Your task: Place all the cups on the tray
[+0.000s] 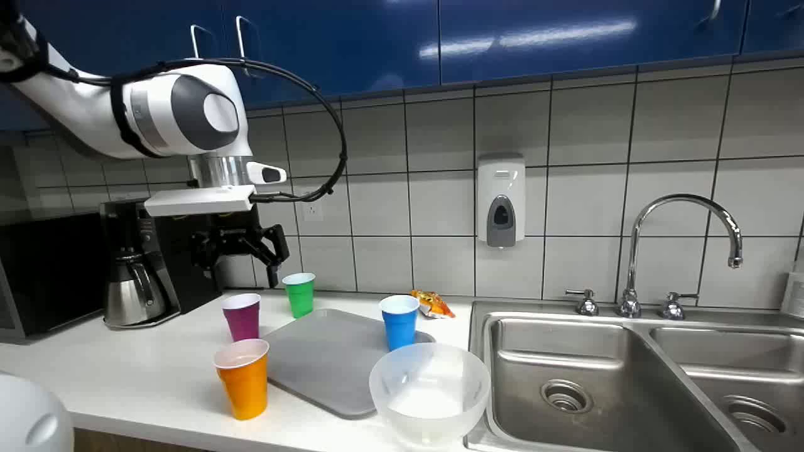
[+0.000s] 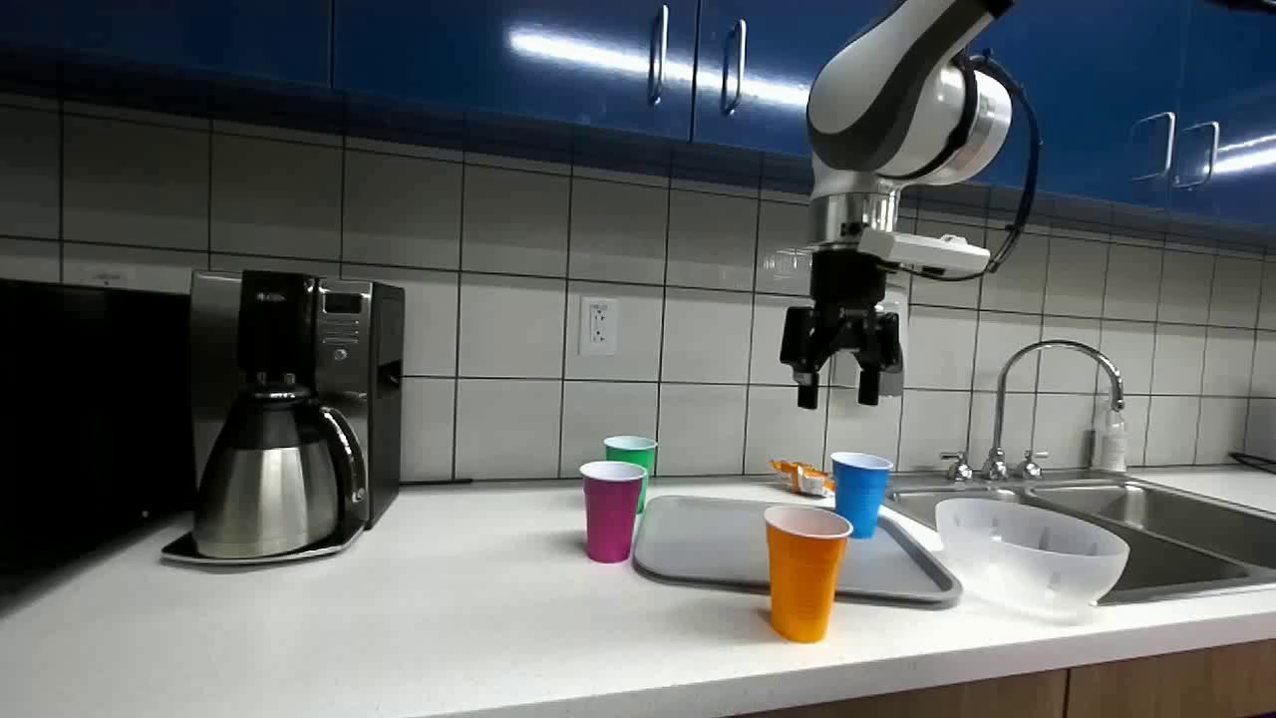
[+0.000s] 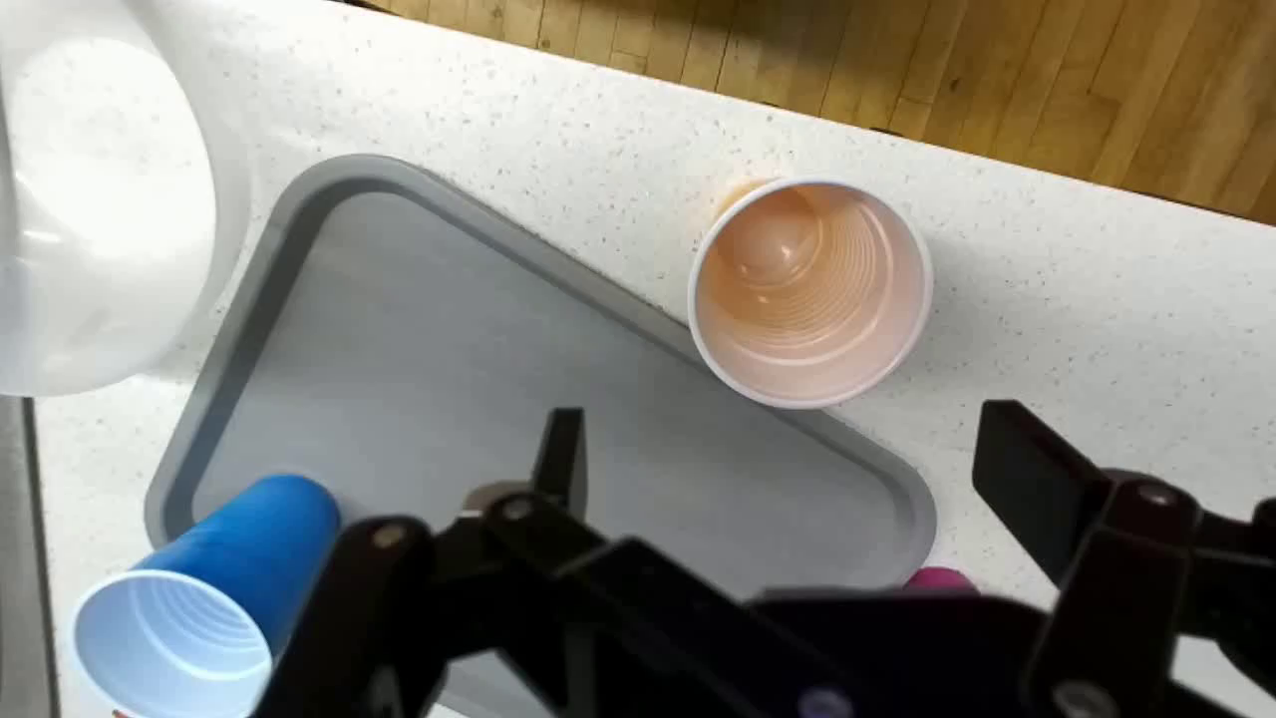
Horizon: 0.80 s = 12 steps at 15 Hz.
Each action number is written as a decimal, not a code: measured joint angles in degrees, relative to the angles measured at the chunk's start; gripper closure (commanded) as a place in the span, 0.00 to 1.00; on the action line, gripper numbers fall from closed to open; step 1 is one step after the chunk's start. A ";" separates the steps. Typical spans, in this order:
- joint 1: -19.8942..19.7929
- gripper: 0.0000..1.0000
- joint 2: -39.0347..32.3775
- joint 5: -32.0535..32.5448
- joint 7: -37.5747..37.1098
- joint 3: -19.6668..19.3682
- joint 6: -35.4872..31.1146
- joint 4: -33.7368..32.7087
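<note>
White-and-grey arm point(image 2: 902, 110) slopes down from up high to a roughly vertical wrist point(image 2: 852, 216). Black tool point(image 2: 837, 390) below it aims straight down, in both exterior views. Fingers point(image 3: 1027, 479) spread well apart; wrist view has the two dark tips facing across a wide gap. Black cable point(image 1: 342, 147) loops from arm to wrist. White block point(image 2: 922, 253) fixed at the wrist's side.

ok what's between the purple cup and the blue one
In an exterior view, the grey tray stretches from beside the purple cup to under the blue cup.
</note>
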<state>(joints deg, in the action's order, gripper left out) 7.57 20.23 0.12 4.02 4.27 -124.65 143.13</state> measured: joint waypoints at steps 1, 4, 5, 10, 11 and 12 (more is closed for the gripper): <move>0.00 0.00 -0.03 0.00 0.00 0.00 0.00 0.00; 0.00 0.00 -0.03 0.00 0.00 0.00 0.00 0.00; 0.00 0.00 -0.05 0.00 0.00 0.00 0.00 0.00; 0.13 0.00 -0.59 0.09 -0.02 0.19 -1.48 1.56; 0.29 0.00 -1.18 0.04 -0.02 0.29 -2.32 2.13; 0.55 0.00 -2.03 -0.02 -0.02 0.39 -3.25 2.66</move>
<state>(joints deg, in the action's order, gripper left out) 8.13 18.20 0.10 4.00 4.66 -127.90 145.79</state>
